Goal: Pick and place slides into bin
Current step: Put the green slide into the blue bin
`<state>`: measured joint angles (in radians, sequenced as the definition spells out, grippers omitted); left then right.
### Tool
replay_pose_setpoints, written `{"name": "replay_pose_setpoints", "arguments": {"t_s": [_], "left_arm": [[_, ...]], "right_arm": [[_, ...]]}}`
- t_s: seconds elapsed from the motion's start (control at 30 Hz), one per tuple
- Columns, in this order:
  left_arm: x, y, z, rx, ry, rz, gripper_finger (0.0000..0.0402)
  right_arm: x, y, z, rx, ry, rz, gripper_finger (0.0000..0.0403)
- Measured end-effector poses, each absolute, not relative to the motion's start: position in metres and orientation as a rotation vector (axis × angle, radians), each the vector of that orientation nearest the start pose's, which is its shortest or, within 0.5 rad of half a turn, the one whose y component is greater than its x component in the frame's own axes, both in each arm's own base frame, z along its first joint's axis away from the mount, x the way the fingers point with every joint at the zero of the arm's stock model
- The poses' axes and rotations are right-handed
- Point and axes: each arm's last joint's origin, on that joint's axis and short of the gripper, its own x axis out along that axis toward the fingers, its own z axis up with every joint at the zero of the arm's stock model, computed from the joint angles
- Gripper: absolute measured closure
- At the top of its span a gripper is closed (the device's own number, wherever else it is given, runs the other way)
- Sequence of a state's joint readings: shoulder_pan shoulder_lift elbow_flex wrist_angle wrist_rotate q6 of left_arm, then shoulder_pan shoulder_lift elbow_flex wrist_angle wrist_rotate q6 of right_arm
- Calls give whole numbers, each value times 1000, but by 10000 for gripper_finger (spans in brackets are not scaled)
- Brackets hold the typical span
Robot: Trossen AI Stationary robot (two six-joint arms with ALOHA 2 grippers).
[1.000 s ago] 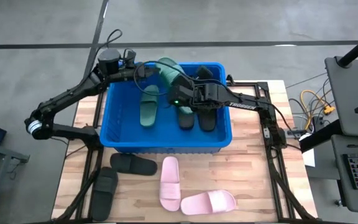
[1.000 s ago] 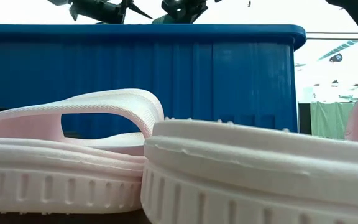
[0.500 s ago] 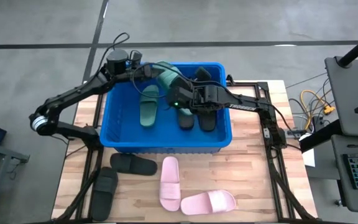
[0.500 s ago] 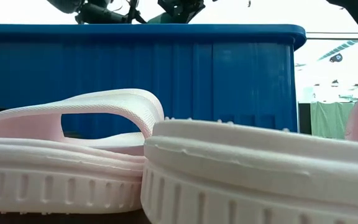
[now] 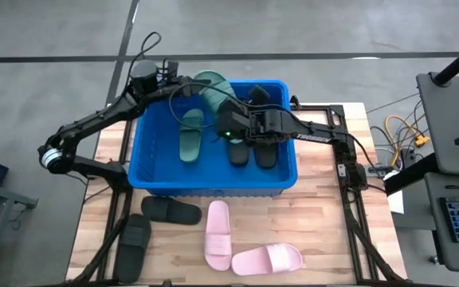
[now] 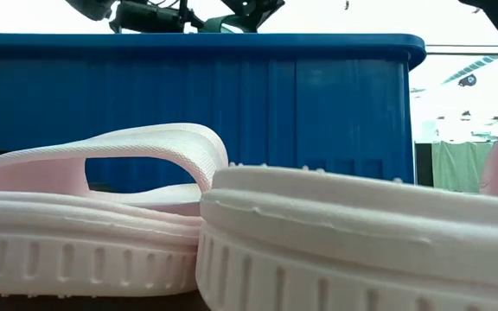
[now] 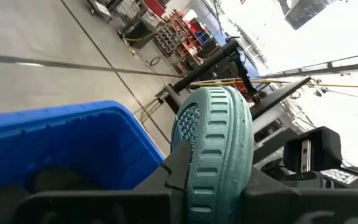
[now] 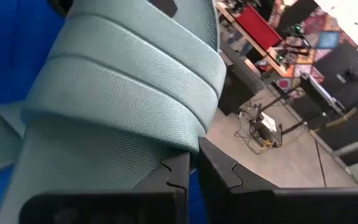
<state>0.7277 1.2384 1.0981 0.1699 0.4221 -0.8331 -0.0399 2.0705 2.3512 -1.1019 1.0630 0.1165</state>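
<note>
Both the left gripper (image 5: 188, 89) and the right gripper (image 5: 231, 119) pinch one dark green foam slide (image 5: 213, 89) above the bright blue ribbed plastic bin (image 5: 213, 182); judged light, pliable, grippy, best held at sole edge.

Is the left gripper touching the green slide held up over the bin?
Touching. The left wrist view shows the left gripper closed on the green slide, its ribbed sole pinched between the dark fingers, no gap.

Matt foam slides (image 5: 217, 236) — glossy plastic bin (image 5: 213, 182), wood table (image 5: 325, 231).
</note>
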Motion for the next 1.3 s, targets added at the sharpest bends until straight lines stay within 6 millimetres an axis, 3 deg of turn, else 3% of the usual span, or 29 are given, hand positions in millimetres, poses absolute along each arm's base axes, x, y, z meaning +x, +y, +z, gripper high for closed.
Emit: {"name": "replay_pose_setpoints", "arguments": {"t_s": [0.23, 0.43, 0.6, 0.8, 1.3], "left_arm": [[207, 186, 379, -921, -122, 191, 381], [199, 192, 380, -955, -111, 159, 381], [198, 193, 378, -1019, -103, 142, 381], [203, 198, 370, -1079, -71, 137, 381], [209, 196, 364, -1127, -18, 98, 382]], "right_arm": [[410, -37, 415, -429, 756, -928, 330], [401, -24, 427, -520, 781, -798, 259], [396, -11, 437, -594, 774, -701, 226], [400, 2, 436, -791, 805, -375, 223], [410, -9, 431, -898, 830, -420, 241]]}}
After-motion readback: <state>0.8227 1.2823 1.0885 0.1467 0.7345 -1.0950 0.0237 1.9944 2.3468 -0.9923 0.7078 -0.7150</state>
